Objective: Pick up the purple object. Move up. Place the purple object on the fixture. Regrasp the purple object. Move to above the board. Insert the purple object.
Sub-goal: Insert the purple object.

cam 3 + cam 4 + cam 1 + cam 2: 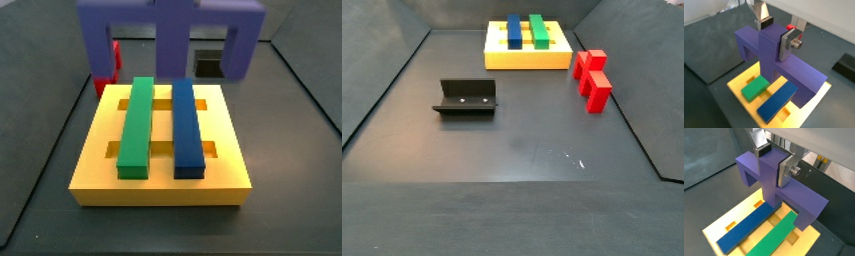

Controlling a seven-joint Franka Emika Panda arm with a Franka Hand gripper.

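My gripper (776, 34) is shut on the purple object (797, 70), its silver fingers clamped on either side of the block's central stem. In both wrist views the block hangs with its prongs pointing down, right above the yellow board (741, 81). The same grip shows in a wrist view at the gripper (775, 162) on the purple object (799, 195). In a side view the purple object (167, 20) hovers over the far end of the board (160, 185); the gripper is cut off there. The fixture (466, 97) stands apart on the floor, with nothing on it.
A long green bar (136, 125) and a long blue bar (189, 125) lie side by side in the board, with open slots beside them. A red stepped block (592, 78) stands on the floor next to the board (523, 60). Dark walls ring the floor.
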